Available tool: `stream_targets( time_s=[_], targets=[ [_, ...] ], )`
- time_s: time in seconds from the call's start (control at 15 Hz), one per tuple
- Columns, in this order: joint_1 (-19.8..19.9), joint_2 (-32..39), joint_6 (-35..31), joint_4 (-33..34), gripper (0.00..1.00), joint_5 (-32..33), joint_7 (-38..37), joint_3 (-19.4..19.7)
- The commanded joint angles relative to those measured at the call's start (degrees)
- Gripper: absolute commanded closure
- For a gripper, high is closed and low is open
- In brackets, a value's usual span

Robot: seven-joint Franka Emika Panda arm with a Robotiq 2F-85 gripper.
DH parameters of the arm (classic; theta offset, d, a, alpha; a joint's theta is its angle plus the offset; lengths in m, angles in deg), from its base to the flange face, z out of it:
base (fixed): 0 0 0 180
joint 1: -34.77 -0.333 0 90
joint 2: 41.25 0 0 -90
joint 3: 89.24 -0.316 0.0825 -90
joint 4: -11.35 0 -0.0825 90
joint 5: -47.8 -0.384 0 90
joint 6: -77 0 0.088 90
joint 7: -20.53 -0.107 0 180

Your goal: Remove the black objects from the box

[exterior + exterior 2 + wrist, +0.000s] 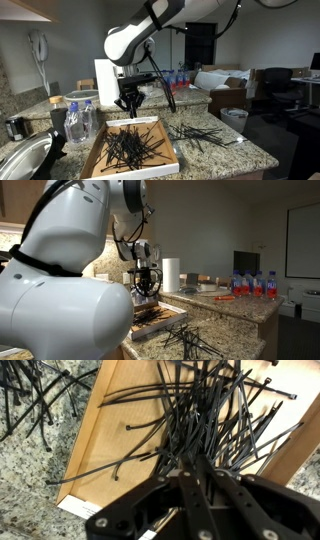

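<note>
no legible text, labels, numbers anywhere

Office kitchenette or break room. Speckled granite countertop (250,150), paper towel roll (171,275), row of water bottles (252,284), metal bowl (25,158), wall phone (38,48). Office chair (275,85) and a white projector screen (303,240) beyond the counter.

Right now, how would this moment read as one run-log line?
fingers: above box, open or shut unclear | sticks: many in box, some on counter | task: not done
</note>
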Motion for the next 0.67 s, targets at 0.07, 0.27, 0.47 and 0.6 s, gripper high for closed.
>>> stream_targets(
  time_s=[0.07, 0.27, 0.47, 0.6],
  targets=[
    [-0.2, 2.5, -7.4, -2.2, 0.49, 2.5, -1.5, -1.3],
    [-0.9, 5.9, -11.5, -2.2, 0.3, 4.6, -2.7, -0.1],
    [-1.4, 8.7, -14.9, -1.8, 0.1, 7.1, -3.2, 1.3],
    [-1.6, 10.3, -18.1, -1.6, 0.0, 8.2, -3.0, 2.2]
  ],
)
